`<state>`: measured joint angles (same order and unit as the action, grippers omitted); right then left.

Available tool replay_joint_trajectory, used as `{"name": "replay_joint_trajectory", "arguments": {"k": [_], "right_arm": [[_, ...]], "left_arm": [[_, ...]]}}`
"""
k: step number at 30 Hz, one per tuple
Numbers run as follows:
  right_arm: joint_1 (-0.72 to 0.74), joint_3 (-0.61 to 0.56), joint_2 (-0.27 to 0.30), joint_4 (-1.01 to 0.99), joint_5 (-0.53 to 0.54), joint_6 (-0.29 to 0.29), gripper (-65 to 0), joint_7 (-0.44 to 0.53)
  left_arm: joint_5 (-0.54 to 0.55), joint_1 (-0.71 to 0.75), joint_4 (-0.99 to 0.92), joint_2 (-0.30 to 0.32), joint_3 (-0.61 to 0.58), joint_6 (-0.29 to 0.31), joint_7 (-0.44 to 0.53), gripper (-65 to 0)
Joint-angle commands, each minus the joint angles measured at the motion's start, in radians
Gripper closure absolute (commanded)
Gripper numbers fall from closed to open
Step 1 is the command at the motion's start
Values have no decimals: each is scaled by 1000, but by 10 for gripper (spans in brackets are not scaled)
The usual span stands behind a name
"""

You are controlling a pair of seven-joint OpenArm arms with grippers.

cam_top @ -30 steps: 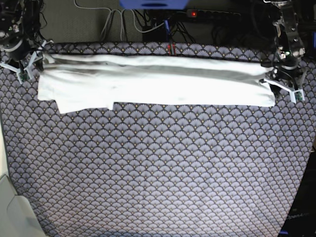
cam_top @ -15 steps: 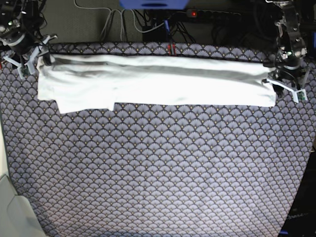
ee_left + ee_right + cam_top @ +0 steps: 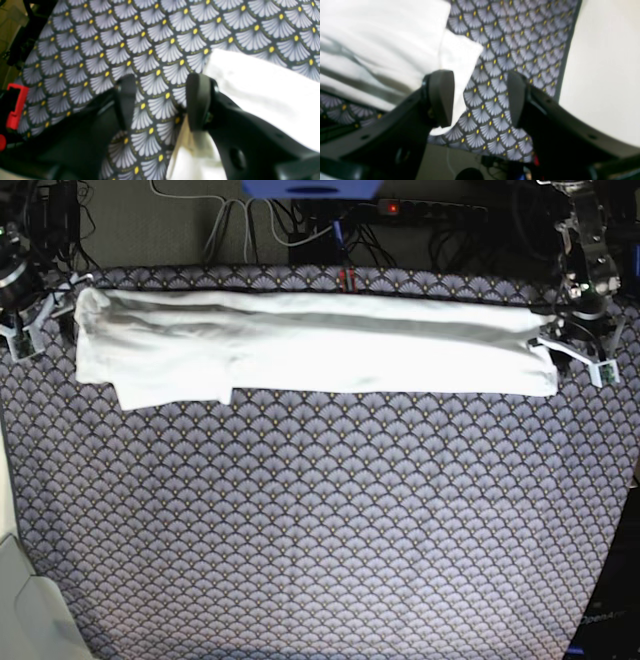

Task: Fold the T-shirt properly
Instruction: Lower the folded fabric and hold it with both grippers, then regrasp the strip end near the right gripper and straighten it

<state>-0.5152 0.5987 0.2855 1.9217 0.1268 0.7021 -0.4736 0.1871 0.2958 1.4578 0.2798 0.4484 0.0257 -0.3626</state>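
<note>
Folded T-shirt lying as a long white band across the far side of the patterned tablecloth; only plain white cloth shows, and any print is hidden in the fold. Right gripper — jaws spread wide, holding nothing, with bare pattern between the fingers; one finger stands in front of a shirt corner, though blur leaves contact unclear. Left gripper — jaws apart over bare cloth, the shirt's end lying just beside and apparently partly under one finger. Both wrist views are soft, and the arms are cut off at the base view's edges.
</note>
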Motion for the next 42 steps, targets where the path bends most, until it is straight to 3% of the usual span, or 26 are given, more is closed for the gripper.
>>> {"name": "replay_joint_trajectory", "arguments": {"k": [1,3,10,14,23,42], "right_arm": [[26,-18,16,19,10,-4,-348,22],[71,-59,21,17,9,-4,-348,0],[332,-219,47,-26,9,-4,-348,-276],[456,-257,47,-156,9,-4,-348,-334],[554,-314,48,-410,9,-4,-348,-327],[560,-316,41,-574,9,-4,-344,-227]], "left_arm": [[-1,-2,19,14,7,-5,23,-319],[-1,10,19,12,7,-5,23,-319],[-1,44,80,-7,8,-5,23,-318],[-1,64,94,-9,10,-8,23,-318],[-1,95,93,-11,11,-16,23,-317],[-8,87,94,-30,13,-16,23,-317]]}}
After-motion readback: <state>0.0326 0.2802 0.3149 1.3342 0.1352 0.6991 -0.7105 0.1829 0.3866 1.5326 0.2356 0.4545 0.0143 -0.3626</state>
